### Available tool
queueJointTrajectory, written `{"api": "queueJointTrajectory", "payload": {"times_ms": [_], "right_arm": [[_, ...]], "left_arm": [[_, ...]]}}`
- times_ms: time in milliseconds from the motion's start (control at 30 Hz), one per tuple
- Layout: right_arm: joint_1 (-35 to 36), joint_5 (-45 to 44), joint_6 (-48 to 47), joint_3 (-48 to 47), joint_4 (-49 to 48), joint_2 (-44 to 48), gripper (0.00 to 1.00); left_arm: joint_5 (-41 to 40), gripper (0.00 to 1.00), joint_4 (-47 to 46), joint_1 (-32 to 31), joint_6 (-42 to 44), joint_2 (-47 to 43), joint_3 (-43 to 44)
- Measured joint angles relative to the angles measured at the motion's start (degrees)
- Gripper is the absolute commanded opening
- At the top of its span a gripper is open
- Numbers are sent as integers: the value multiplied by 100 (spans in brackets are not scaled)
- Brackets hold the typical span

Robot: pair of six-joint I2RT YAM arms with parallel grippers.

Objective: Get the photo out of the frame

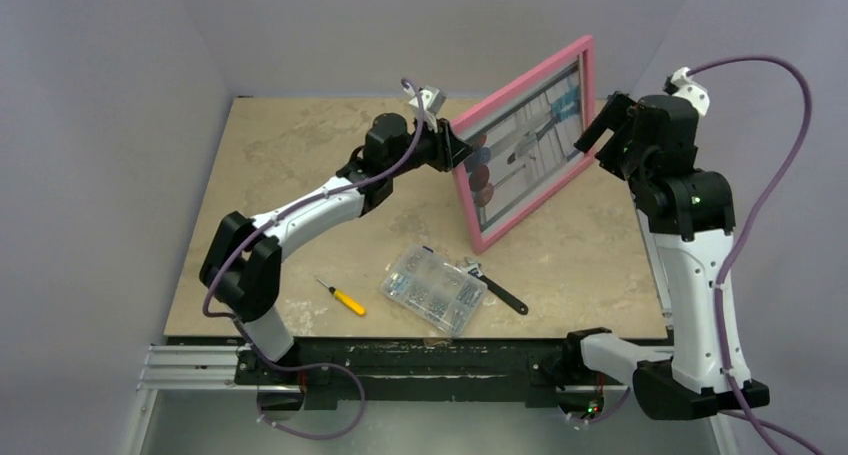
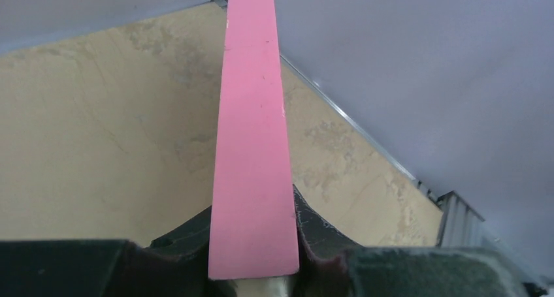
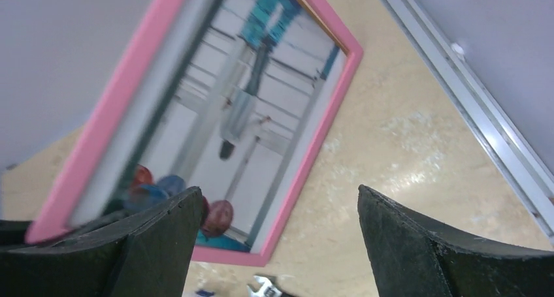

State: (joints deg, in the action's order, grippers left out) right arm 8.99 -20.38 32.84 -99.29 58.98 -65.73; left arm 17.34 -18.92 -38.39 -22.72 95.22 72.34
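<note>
left end effector (image 2: pixel 253 245) pinches frame (image 2: pixel 251 114) edge, clear in wrist view; right end effector (image 3: pixel 277 199) spread facing photo (image 3: pixel 242 114)

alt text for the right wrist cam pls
A tilted pink frame fills the upper left, its photo showing a striped scene with red and blue balls at the lower corner. The right gripper stands wide open below, holding nothing, over the beige table.
</note>
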Motion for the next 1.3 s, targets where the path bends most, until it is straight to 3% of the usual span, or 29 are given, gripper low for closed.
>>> {"api": "queueJointTrajectory", "payload": {"times_ms": [233, 433, 733, 900, 1000, 1133, 1167, 1300], "right_arm": [[0, -188, -96, 1121, 26, 120, 84], [0, -306, -87, 1720, -35, 448, 84], [0, -289, 28, 2872, -424, 518, 91], [-17, -197, 610, 3451, -575, -85, 95], [-190, 81, 870, 3788, -848, -560, 94], [-551, 549, 1056, 4280, -1377, -1045, 91], [-601, 654, 1078, 4378, -1523, -1143, 90], [-629, 964, 1139, 4599, -2035, -1482, 88]], "left_arm": [[704, 0, -162, 636, -2341, 1259, 695], [1062, 0, -538, 918, -3891, 2103, 387], [1390, 0, -876, 1147, -4883, 2627, 295], [1552, 1, -581, 1228, -5023, 2791, 295], [1611, 21, -299, 1241, -5005, 2793, 299], [1622, 39, 251, 1255, -4813, 2787, 304], [1582, 48, 428, 1255, -4723, 2780, 304], [1322, 56, 1340, 1266, -4354, 2651, 181]]}}
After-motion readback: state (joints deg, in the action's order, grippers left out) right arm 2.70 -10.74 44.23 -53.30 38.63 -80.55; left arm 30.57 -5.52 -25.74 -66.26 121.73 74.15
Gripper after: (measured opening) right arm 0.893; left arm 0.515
